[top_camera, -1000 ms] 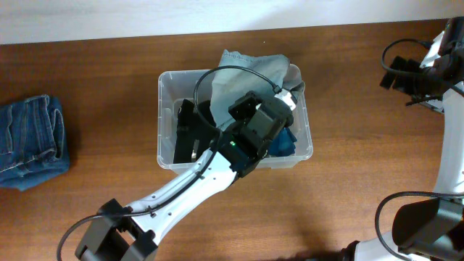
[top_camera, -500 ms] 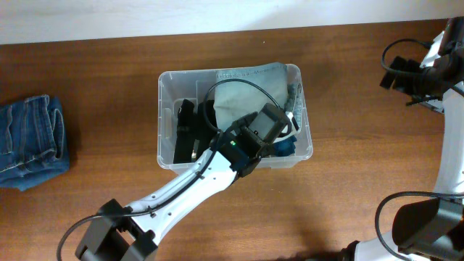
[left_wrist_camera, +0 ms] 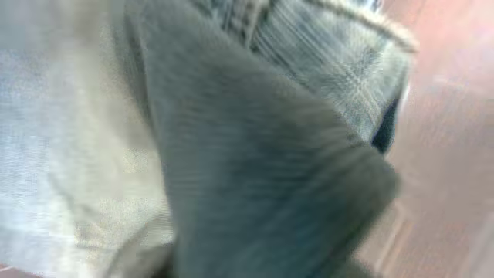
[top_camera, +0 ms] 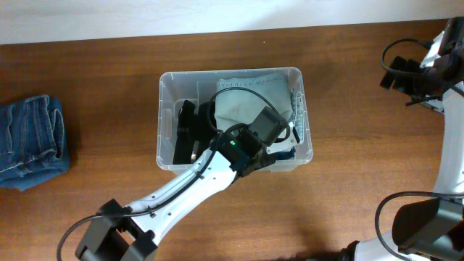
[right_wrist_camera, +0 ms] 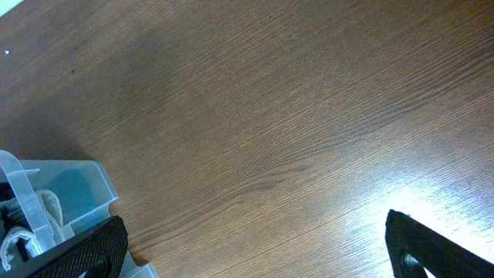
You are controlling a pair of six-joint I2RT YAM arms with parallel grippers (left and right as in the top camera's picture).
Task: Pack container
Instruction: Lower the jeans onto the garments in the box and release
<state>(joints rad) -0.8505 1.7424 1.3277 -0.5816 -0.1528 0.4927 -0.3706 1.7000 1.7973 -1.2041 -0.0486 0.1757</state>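
Left gripper (top_camera: 279,143) (jaws hidden) hangs in the container (top_camera: 161,116) — over grey cloth (top_camera: 246,101).

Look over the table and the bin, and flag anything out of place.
Nothing looks spilled or damaged. The pale grey-green cloth lies inside the container and appears to sit within its rim. The one thing out of place is the folded jeans, lying on the table at the far left, well apart from the container.
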